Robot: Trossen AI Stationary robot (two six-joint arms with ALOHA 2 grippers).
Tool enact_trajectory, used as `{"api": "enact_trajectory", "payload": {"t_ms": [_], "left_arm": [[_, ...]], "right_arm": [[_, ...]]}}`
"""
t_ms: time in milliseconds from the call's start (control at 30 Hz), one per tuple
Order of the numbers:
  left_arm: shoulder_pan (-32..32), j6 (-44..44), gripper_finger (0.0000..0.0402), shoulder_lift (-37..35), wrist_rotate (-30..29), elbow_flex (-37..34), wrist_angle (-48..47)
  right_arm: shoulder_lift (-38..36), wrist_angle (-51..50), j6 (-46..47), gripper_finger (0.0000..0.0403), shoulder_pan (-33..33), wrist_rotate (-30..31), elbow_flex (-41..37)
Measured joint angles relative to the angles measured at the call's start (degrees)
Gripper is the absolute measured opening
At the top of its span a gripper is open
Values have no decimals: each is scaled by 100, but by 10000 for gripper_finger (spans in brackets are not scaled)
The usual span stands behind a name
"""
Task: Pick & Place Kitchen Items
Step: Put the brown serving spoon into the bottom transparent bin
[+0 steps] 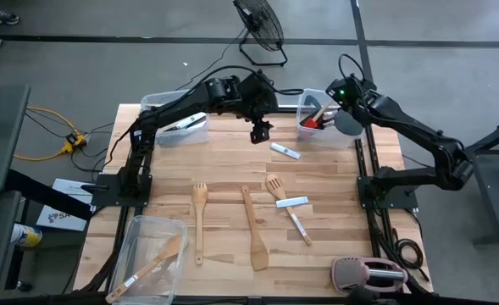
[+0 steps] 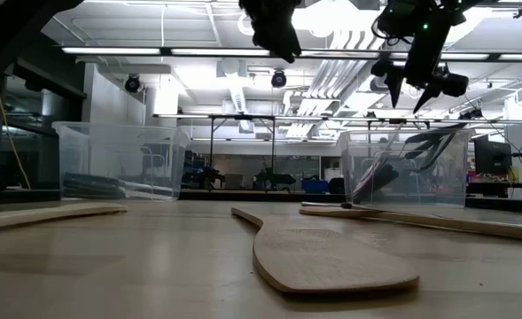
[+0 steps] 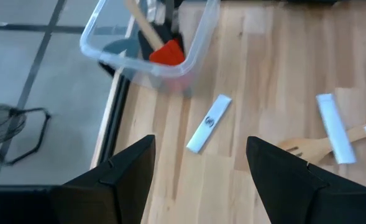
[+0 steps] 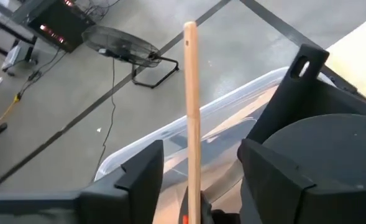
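Note:
My left gripper (image 1: 259,133) (image 3: 198,155) is open and empty, up above the table's far middle. Below it a small white strip (image 1: 285,151) (image 3: 209,123) lies flat. My right gripper (image 1: 325,110) (image 4: 198,168) is open over the far right clear bin (image 1: 317,127). Its fingers stand on either side of a light wooden handle (image 4: 192,93) that rises out of the bin; a gap shows on both sides of it. A red spatula (image 3: 167,55) lies in that bin. On the table lie a wooden spoon (image 1: 200,222), a wooden turner (image 1: 253,229), a forked turner (image 1: 276,188) and two white strips (image 1: 293,202) (image 1: 298,224).
A clear bin (image 1: 177,119) at the far left holds dark utensils. A clear bin (image 1: 152,254) at the near left holds a wooden utensil. The pink-and-grey toaster (image 1: 368,275) stands at the near right. A dark round utensil head (image 4: 332,162) sits beside my right gripper.

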Motion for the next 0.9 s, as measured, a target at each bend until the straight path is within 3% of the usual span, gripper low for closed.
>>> {"api": "enact_trajectory", "payload": {"t_ms": [333, 567, 767, 900], "left_arm": [[2, -65, 248, 0, -315, -28, -444], [0, -243, 248, -2, -293, -505, -560], [-2, -81, 248, -2, 28, -951, -909], [-8, 256, 248, 1, 655, -1189, -1123]], "right_arm": [[-646, 348, -1417, 216, 401, -31, 0], [-1227, 489, -2512, 216, 819, -99, 0], [-1683, 621, -3623, 216, 1067, -991, 0], [-1871, 571, -4132, 216, 1141, -1812, 0]]}}
